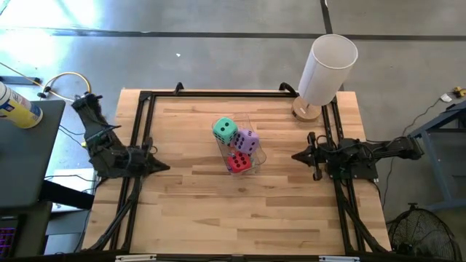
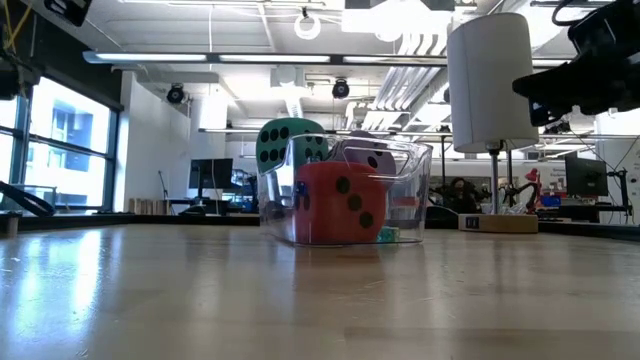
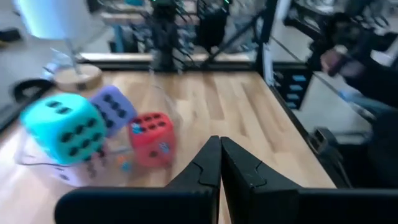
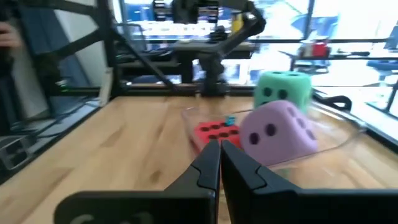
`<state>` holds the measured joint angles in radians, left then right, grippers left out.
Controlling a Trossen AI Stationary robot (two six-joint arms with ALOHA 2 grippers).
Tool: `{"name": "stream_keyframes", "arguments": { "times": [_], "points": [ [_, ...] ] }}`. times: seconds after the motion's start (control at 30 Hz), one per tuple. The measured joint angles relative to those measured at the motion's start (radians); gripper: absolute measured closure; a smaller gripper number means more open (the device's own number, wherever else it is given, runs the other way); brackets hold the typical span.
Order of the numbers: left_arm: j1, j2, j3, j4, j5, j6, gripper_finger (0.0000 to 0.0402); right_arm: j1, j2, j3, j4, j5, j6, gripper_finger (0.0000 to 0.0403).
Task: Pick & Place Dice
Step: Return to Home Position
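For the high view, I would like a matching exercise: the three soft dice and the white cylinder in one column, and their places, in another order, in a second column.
Column one:
1. green soft die with dark pips
2. purple soft die
3. red soft die
4. tall white cylinder on a round wooden base

Column two:
a. lowest of the dice row in the picture
b. at the upper right corner of the wooden table
c. middle of the dice row
d. uppermost of the dice row

Pairs: 1-d, 2-c, 3-a, 4-b
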<state>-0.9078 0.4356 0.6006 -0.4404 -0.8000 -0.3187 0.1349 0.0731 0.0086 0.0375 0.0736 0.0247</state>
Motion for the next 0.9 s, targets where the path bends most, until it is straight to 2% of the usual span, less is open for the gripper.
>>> {"name": "stream_keyframes", "arguments": {
  "times": [0.2, 0.3, 0.37, 0.5, 0.7, 0.9],
  "points": [
    [-0.137, -0.074, 0.000, -0.044, -0.230, 0.011, 0.0401, 0.000, 0.000, 0.000, 0.004, 0.049, 0.005, 0.0399],
    [-0.163, -0.099, -0.016, -0.056, -0.348, -0.038, 0.0401, 0.000, 0.000, 0.000, 0.004, 0.050, 0.005, 0.0399],
    [-0.163, -0.106, -0.049, -0.052, -0.374, -0.067, 0.0401, 0.000, 0.000, -0.001, 0.003, 0.051, 0.005, 0.0399],
    [-0.164, -0.108, -0.141, -0.015, -0.269, -0.099, 0.0401, 0.000, 0.000, -0.001, 0.002, 0.052, 0.005, 0.0399],
    [-0.111, -0.108, -0.296, 0.160, -0.211, -0.168, 0.0401, 0.000, 0.000, -0.001, 0.001, 0.052, 0.005, 0.0399],
    [0.030, -0.107, -0.384, 0.247, 0.028, -0.180, 0.0401, 0.000, 0.000, -0.002, 0.000, 0.053, 0.006, 0.0398]
  ]
}}
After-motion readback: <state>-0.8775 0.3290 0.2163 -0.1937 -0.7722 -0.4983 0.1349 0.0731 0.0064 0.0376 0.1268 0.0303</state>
